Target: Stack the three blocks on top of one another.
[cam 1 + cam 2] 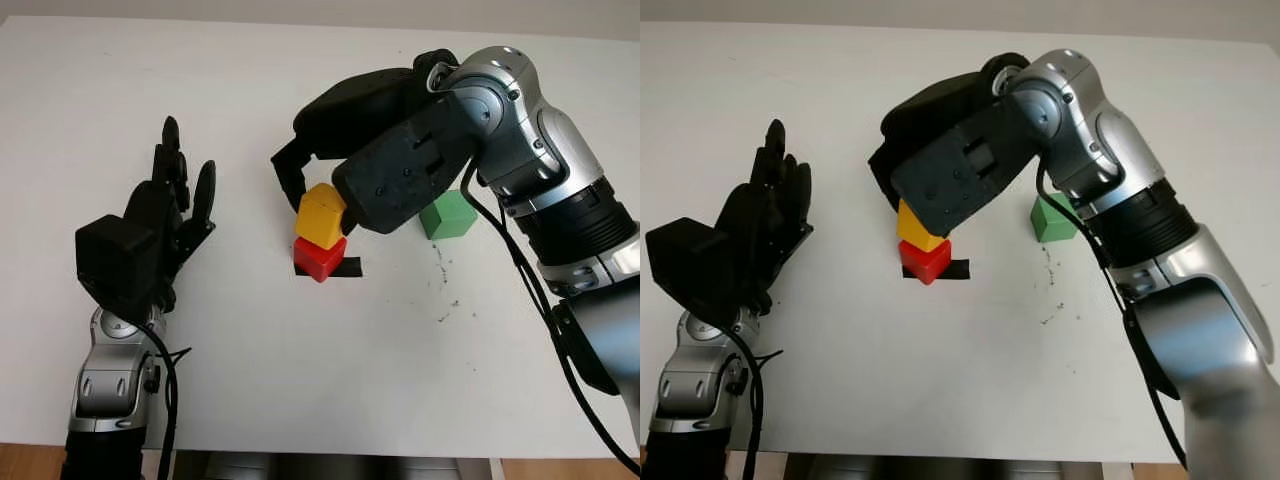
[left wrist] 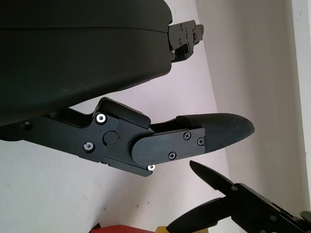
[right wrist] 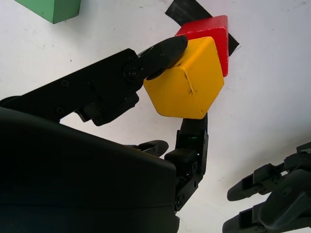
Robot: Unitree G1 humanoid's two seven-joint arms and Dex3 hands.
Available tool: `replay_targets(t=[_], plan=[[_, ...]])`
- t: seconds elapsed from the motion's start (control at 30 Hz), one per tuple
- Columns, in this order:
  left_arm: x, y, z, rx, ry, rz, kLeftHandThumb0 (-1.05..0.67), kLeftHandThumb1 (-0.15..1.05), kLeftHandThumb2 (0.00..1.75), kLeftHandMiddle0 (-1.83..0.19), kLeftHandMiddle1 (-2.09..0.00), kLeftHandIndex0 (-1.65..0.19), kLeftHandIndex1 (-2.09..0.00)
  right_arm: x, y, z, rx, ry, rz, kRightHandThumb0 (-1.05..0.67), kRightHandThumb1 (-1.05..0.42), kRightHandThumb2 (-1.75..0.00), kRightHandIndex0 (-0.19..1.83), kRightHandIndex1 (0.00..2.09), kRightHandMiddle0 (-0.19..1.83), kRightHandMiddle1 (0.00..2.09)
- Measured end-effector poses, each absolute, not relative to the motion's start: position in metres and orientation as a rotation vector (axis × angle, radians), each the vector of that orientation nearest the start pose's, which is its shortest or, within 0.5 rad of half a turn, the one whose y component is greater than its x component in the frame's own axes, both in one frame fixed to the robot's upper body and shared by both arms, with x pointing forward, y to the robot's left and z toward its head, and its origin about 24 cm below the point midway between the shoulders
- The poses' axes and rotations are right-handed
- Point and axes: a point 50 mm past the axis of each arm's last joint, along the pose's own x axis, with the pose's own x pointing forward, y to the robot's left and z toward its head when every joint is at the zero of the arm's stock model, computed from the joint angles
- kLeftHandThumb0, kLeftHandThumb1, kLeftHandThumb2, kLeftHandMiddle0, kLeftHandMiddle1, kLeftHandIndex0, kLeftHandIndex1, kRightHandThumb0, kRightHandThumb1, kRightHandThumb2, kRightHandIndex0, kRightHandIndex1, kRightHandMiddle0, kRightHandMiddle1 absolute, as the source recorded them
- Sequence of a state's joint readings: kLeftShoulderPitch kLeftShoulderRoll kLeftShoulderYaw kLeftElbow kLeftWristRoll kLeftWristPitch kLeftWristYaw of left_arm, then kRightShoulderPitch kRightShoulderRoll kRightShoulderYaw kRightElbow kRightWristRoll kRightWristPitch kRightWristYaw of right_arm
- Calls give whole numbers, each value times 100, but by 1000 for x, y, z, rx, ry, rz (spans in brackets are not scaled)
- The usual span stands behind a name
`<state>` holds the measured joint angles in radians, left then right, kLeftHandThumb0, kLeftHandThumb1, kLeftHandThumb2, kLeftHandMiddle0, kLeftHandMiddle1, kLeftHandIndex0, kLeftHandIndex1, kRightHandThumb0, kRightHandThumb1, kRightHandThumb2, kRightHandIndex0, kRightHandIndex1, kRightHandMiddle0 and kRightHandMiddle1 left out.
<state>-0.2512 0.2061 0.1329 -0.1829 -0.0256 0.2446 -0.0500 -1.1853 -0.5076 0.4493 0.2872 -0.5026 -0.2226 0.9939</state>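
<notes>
Yellow block (image 1: 320, 214) sits tilted on the red block (image 1: 320, 258) near the table's (image 1: 300, 380) middle, pinched by the right hand (image 1: 330, 180). Green block (image 1: 447, 215) waits beside them toward the right edge. Left hand (image 1: 165, 225) is open near the left edge, holding nothing.

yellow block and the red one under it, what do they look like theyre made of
Yellow block: probably painted wood, matte, with small nicks along one edge and softened corners; solid plastic is possible. It is held in the right robot hand. Red block: same look, smooth even paint with a slight sheen.
</notes>
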Motion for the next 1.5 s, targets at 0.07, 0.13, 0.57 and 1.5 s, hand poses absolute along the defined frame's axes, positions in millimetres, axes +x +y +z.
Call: replay_targets(t=[0.07,0.13,0.57,1.5], plan=[[290,195,137,166,-199,34,-81,105,59,18,-5,19,-5,341,-63,277,-1673,-391,991,-37,-91,-6,39,5,44,149],[290,194,137,164,-198,35,-81,105,59,18,-5,19,-5,341,-64,276,-1672,-387,993,-36,-91,-5,39,4,43,151],[289,192,139,164,-202,42,-83,105,58,18,-6,18,-5,340,-64,270,-1631,-399,1029,-35,-90,-5,37,4,43,156],[288,192,136,171,-178,38,-83,105,61,19,-5,19,-5,343,-70,265,-1592,-275,1053,-67,-82,-5,-17,0,-13,16]])
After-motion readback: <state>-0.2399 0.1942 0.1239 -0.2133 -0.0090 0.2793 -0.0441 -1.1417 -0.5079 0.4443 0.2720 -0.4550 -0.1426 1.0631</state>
